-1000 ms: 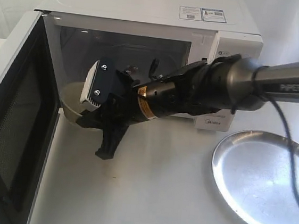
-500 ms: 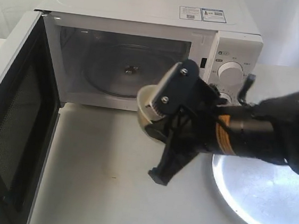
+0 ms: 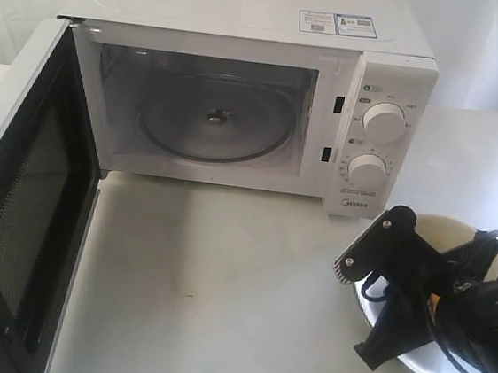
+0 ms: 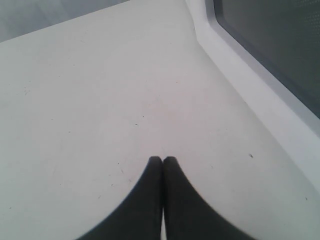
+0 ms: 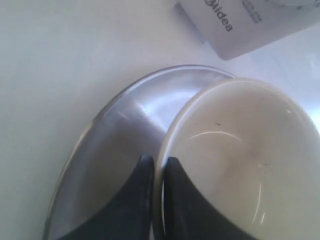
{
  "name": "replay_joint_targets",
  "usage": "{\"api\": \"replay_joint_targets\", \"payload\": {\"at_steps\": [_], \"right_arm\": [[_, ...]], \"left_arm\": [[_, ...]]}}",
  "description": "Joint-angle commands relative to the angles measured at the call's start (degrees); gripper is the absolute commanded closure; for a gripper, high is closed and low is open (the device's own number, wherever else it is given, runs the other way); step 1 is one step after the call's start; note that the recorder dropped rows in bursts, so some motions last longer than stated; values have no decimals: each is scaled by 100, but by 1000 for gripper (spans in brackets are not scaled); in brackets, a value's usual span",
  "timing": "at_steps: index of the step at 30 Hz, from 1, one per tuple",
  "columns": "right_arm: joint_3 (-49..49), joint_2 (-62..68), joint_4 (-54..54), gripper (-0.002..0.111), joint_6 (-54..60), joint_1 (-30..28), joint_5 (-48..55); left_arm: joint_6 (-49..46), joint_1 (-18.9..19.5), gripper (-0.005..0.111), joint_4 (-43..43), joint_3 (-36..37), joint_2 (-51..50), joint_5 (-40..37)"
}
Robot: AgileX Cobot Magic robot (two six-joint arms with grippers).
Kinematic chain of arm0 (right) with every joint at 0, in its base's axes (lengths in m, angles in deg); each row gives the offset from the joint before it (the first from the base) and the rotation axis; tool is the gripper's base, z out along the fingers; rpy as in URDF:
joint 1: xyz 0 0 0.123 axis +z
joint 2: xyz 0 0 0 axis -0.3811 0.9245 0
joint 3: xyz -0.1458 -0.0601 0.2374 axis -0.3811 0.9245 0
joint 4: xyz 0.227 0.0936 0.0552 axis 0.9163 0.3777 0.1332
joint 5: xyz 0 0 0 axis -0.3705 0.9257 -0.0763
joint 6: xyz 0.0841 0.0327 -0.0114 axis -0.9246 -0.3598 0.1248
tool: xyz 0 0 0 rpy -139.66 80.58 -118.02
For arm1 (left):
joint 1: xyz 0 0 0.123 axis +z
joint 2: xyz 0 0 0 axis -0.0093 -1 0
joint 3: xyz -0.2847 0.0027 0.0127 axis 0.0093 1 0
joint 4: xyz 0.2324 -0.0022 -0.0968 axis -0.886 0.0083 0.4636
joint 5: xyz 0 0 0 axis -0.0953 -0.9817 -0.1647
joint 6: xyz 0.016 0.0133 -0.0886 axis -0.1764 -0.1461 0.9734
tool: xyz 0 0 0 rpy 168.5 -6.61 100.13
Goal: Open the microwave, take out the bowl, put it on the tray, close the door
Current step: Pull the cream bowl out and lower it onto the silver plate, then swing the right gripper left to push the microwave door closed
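The microwave point(image 3: 240, 105) stands with its door point(image 3: 24, 207) swung wide to the left, and its glass turntable point(image 3: 216, 116) is bare. My right gripper point(image 5: 159, 161) is shut on the rim of the cream-white bowl point(image 5: 240, 160), one finger inside and one outside. It holds the bowl point(image 3: 447, 232) over the silver tray point(image 5: 120, 150); I cannot tell whether the bowl touches it. In the exterior view the tray point(image 3: 434, 371) lies at the lower right under my right arm. My left gripper point(image 4: 162, 160) is shut on nothing above the white table, near the door point(image 4: 280, 50).
The microwave's control panel with two white dials point(image 3: 383, 120) stands just behind the tray, and its lower corner point(image 5: 235, 25) shows close by in the right wrist view. White table point(image 3: 221, 282) stretches in front of the oven. The open door covers the table's left side.
My right arm has drawn the bowl out of the microwave cavity and carried it right and toward the front, from in front of the oven opening's left end to above the tray. The door has not moved.
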Motion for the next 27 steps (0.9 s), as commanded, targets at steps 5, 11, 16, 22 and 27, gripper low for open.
{"api": "replay_joint_targets", "payload": {"at_steps": [5, 11, 16, 22, 27], "right_arm": [[-48, 99, -26, 107, -43, -20, 477], [-155, 99, -26, 69, -470, -20, 658], [-256, 24, -26, 70, -1524, -8, 347], [-1113, -668, -26, 108, -995, 118, -3500], [-2182, -726, 1807, 108, 431, 801, -4173]], "left_arm": [[10, -23, 107, 20, 12, 19, 8], [10, -23, 107, 20, 12, 19, 8], [10, -23, 107, 20, 12, 19, 8], [10, -23, 107, 20, 12, 19, 8], [10, -23, 107, 20, 12, 19, 8]]}}
